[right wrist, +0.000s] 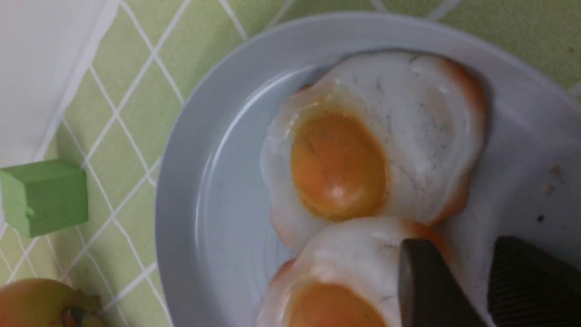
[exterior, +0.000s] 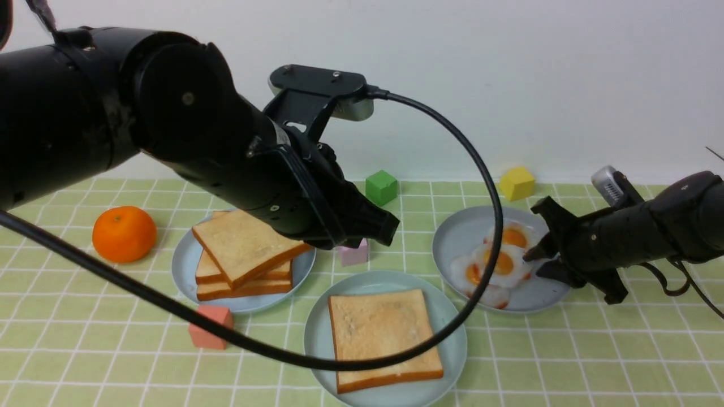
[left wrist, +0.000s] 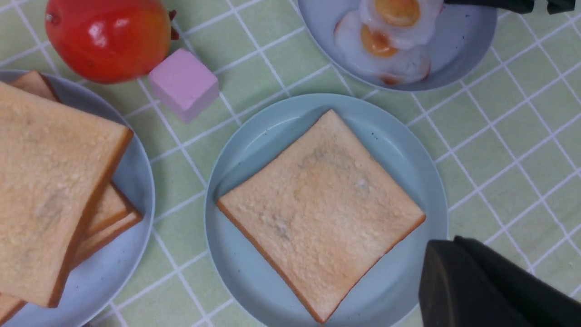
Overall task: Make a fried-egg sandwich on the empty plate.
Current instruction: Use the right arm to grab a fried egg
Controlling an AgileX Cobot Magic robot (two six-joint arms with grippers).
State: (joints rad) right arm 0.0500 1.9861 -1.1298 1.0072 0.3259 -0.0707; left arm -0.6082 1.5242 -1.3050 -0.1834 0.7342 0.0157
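Robot lab tabletop — green gridded cloth [exterior: 594,362], bare white wall [exterior: 537,68], toy orange [exterior: 124,233], coloured blocks [exterior: 381,187]

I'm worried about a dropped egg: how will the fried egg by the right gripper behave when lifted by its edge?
The fried egg looks glossy, so its thin rim may slip in the right gripper. It seems a moulded toy, probably light and somewhat bendy, so it might droop. It overlaps another egg, which could get dragged along.

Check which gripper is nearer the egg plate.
Right. The right gripper sits over the egg plate at the eggs; the left gripper hangs apart, above the pink cube by the toast stack.
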